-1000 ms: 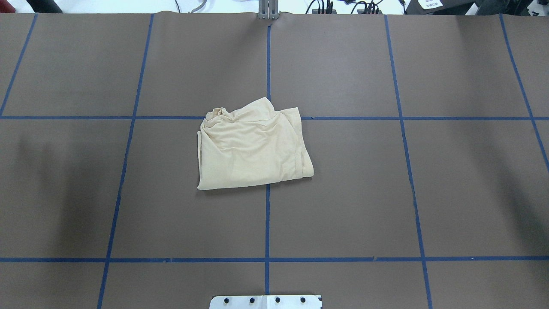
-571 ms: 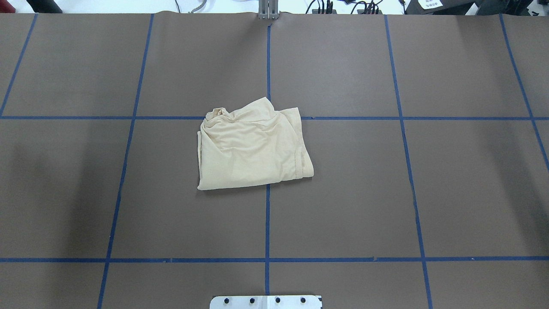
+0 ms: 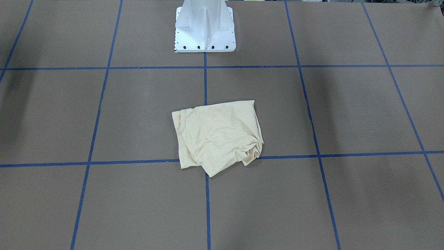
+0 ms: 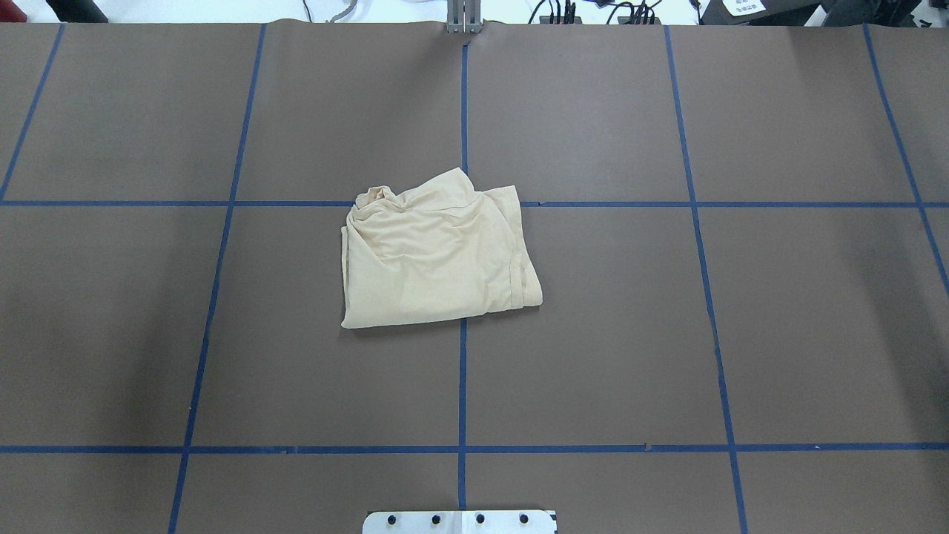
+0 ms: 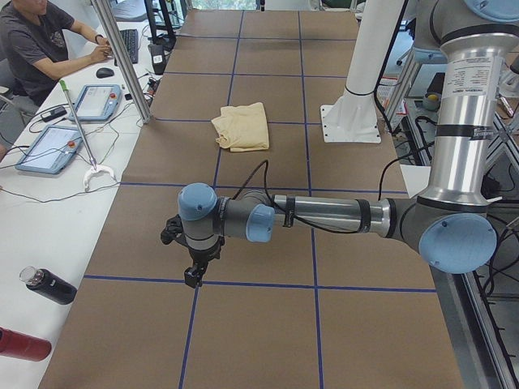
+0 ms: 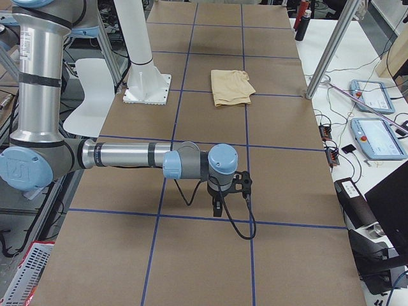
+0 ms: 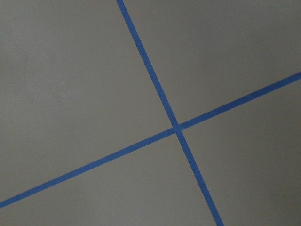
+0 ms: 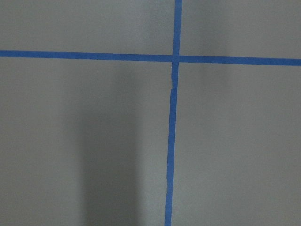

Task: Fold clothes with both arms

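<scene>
The clothes are one cream-yellow shirt (image 4: 437, 256), folded into a rough, rumpled rectangle near the table's middle, also seen in the front-facing view (image 3: 218, 135) and small in both side views (image 5: 242, 127) (image 6: 231, 87). Its print is hidden. Neither arm touches it. The left gripper (image 5: 193, 275) hangs well above bare brown table far from the shirt, toward the table's left end. The right gripper (image 6: 218, 207) hangs likewise toward the right end. Both show only in side views, and both are open. The wrist views show only table and blue tape.
The white pedestal base (image 3: 204, 27) stands at the robot's edge of the table. Blue tape lines (image 4: 462, 386) grid the brown surface. A person (image 5: 32, 40) sits at a side desk with tablets and bottles (image 5: 49, 285). Metal posts (image 6: 331, 44) stand at the far edge.
The shirt lies just as before. The soft shadow over the table's left part has faded.
</scene>
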Tool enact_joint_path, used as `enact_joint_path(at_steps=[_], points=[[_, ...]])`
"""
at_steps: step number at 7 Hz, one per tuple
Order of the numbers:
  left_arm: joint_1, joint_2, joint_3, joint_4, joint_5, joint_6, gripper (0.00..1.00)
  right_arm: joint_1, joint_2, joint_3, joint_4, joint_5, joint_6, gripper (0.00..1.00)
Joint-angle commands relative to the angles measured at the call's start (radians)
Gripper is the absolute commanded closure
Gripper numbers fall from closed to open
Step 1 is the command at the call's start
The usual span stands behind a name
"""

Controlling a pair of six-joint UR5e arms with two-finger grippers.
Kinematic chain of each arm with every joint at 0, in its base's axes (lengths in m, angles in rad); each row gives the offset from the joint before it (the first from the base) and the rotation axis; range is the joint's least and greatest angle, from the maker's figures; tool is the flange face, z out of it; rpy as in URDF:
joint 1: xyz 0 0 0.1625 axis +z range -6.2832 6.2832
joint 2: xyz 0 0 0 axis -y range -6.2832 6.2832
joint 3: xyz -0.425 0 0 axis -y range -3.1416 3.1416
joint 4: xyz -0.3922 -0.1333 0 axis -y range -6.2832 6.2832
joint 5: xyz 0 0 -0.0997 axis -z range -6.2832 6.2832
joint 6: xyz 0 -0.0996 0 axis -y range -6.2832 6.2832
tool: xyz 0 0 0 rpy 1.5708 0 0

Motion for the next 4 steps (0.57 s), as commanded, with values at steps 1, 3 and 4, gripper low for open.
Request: enact_joint_path(at_steps=[1, 3, 4], points=[[-0.025, 0.018, 0.004, 0.013, -0.026, 0.045, 0.00, 0.000, -0.011, -0.016, 0.000, -0.002, 0.001, 0.00], [-0.025, 0.014, 0.002, 0.008, -0.026, 0.034, 0.00, 0.000, -0.017, -0.068, 0.008, -0.004, -0.008, 0.00], [-0.025, 0.020, -0.006, 0.008, -0.024, 0.033, 0.00, 0.000, -0.017, -0.067, 0.011, -0.008, -0.003, 0.00]])
